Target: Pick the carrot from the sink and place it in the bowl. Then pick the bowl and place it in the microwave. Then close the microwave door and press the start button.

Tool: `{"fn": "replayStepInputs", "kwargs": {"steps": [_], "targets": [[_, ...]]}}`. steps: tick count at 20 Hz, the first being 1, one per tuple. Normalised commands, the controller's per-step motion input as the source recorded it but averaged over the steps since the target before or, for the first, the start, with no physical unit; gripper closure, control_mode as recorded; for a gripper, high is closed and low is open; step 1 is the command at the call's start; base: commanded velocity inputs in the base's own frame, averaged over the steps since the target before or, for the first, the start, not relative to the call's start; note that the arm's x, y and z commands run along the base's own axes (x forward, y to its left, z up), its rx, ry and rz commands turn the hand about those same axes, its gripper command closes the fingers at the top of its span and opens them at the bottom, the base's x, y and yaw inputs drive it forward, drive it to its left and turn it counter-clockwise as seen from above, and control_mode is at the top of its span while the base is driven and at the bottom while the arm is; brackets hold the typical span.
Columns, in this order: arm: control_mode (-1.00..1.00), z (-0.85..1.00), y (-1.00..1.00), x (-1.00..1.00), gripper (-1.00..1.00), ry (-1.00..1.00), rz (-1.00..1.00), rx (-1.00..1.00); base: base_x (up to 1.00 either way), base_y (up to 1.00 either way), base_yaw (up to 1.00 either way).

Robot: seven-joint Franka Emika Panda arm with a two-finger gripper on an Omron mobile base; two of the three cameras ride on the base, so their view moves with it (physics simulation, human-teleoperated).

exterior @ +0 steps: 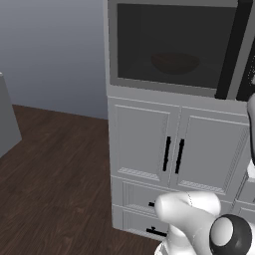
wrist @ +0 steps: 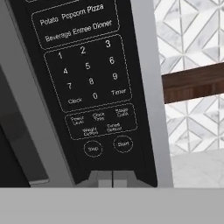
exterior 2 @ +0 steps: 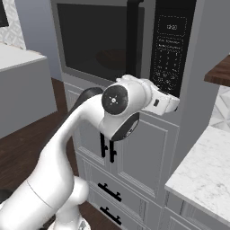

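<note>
The microwave (exterior: 113, 84) has its door (exterior: 172, 45) shut. Behind the dark window the reddish-brown bowl (exterior: 175, 63) shows dimly, and it also shows faintly in the right base view (exterior 2: 111, 57). My gripper (wrist: 112, 177) is shut with nothing in it. Its tips sit side by side at the bottom edge of the black control panel (wrist: 87, 65), just below the Start button (wrist: 123, 144) and the Stop button (wrist: 92, 148). From the right base, the hand (exterior 2: 161, 101) reaches to the panel's lower end (exterior 2: 170, 49). The carrot is hidden and the sink is out of view.
Grey panelled cabinet doors (exterior: 144, 144) with black handles and drawers (exterior 2: 110, 193) stand under the microwave. A white marble counter (exterior 2: 202, 175) and a dark wooden shelf (exterior 2: 220, 72) lie to the right. A grey island (exterior 2: 22, 90) stands left on the wooden floor (exterior: 55, 169).
</note>
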Motion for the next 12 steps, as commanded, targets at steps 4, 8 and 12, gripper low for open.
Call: {"fn": "replayStepInputs", "kwargs": {"steps": [4,8,12], "targets": [[-1.0,0.0,-0.14,0.33,1.0,0.07,0.0,0.0,0.0,0.0,0.0],[-1.0,0.0,-0.25,0.23,1.0,0.04,0.0,0.0,0.0,0.0,0.0],[-1.0,-0.17,-0.2,0.11,1.0,0.0,0.03,0.0,0.0,0.0,0.0]]}}
